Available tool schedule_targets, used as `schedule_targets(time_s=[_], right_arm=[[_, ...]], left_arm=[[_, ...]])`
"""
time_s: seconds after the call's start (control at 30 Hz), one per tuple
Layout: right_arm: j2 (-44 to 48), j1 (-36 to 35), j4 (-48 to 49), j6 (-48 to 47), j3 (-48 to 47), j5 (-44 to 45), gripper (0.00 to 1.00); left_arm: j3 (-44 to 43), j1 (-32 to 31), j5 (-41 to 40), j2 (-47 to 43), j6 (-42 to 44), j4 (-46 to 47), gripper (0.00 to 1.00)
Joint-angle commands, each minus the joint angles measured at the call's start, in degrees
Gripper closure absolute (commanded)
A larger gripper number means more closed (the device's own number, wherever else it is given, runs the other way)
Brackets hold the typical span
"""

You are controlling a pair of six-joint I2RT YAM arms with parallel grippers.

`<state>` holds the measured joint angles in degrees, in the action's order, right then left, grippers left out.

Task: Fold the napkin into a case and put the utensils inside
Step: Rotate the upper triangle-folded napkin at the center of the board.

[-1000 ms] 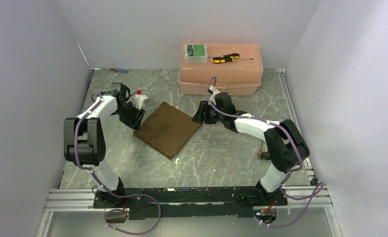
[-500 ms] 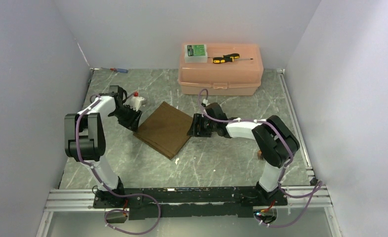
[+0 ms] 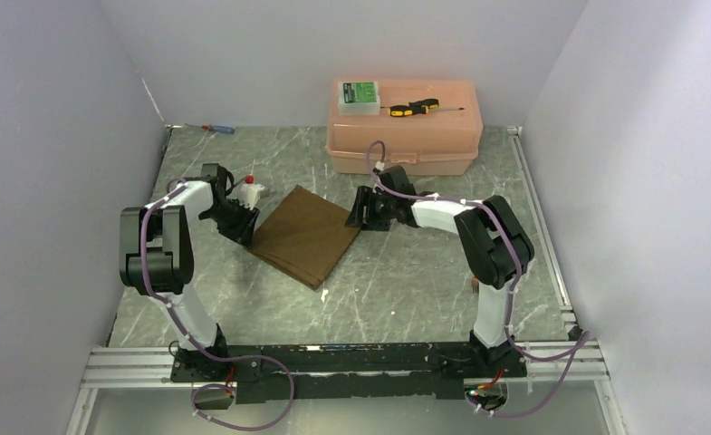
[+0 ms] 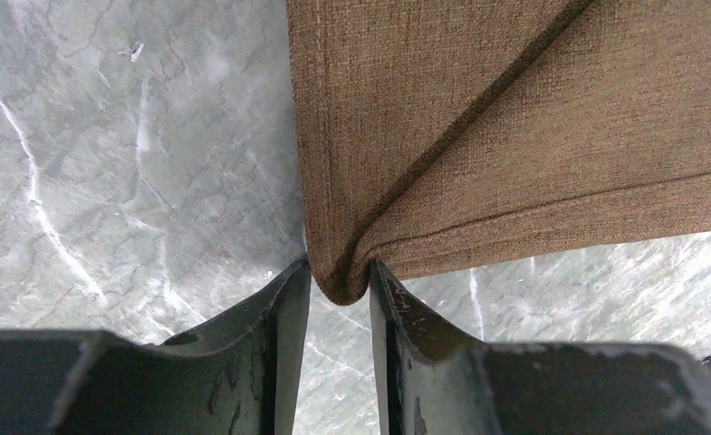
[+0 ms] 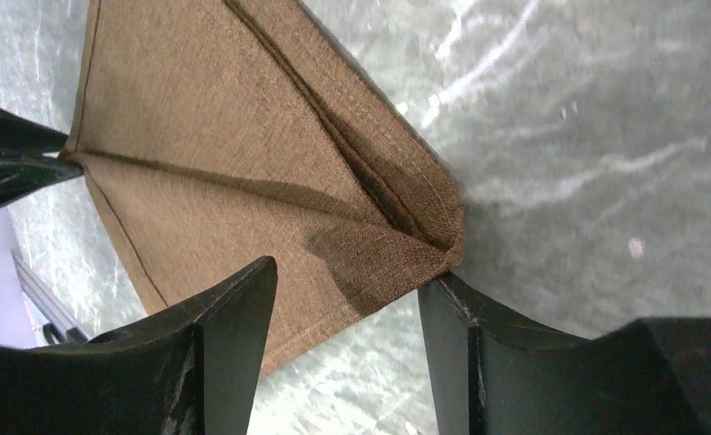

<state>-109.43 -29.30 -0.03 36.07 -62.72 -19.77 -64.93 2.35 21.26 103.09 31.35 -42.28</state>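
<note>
**Two hands at opposite corners of the folded brown napkin**

One dark-brown napkin (image 3: pixel 304 236) lies flat near the middle of the counter (image 3: pixel 397 290), turned so it looks like a diamond from above. It is folded into a layered square, and stacked edges show along its near-left side. The weave is coarse, and a diagonal crease runs in from each of the two corners the wrist cameras face.

The left hand (image 3: pixel 240 224) is at the left corner. In its wrist view the left hand (image 4: pixel 338 272) is clenched on the napkin (image 4: pixel 514 136), with the rounded corner fold squeezed between both fingers. The right hand (image 3: pixel 362 210) is at the opposite, right corner. In its wrist view the right hand (image 5: pixel 347 276) is released and spread wide. The napkin (image 5: pixel 243 163) has its corner tip between the fingers, just touching one of them.

Compared with a second ago, the right arm's elbow has swung inward and toward the far side. Its hand dipped nearer and has now returned to the corner. The left hand has shifted only slightly, and the napkin's right corner sits a little further left.

The counter is grey-green marble-patterned with white veins, closed in by pale walls on three sides. A pink plastic box (image 3: pixel 404 127) stands at the far edge, and a yellow-and-black screwdriver (image 3: pixel 415 108) lies on its lid. A blue-and-red screwdriver (image 3: pixel 217 129) lies at the far left.
</note>
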Motion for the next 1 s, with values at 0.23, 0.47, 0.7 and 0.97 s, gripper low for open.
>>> schedule_targets(time_s=[0.23, 0.47, 0.7, 0.97], right_arm=[[-9.34, 0.42, -9.58, -5.58, -15.97, 7.03, 0.39], [-9.94, -0.33, -14.86, -10.76, -21.46, 15.77, 0.37], [2.68, -6.58, -16.27, -17.71, -13.2, 25.54, 0.26], [17.22, -20.43, -5.98, -32.05, 4.22, 24.31, 0.18]], left_arm=[[5.12, -0.23, 7.86, -2.48, -8.97, -2.86, 0.65], [4.22, -1.47, 5.76, -8.19, -7.72, -4.37, 0.62], [-1.33, -1.02, -0.58, -9.73, -2.75, -5.55, 0.47], [-8.95, 0.09, 3.84, -12.79, -0.36, -10.03, 0.25]])
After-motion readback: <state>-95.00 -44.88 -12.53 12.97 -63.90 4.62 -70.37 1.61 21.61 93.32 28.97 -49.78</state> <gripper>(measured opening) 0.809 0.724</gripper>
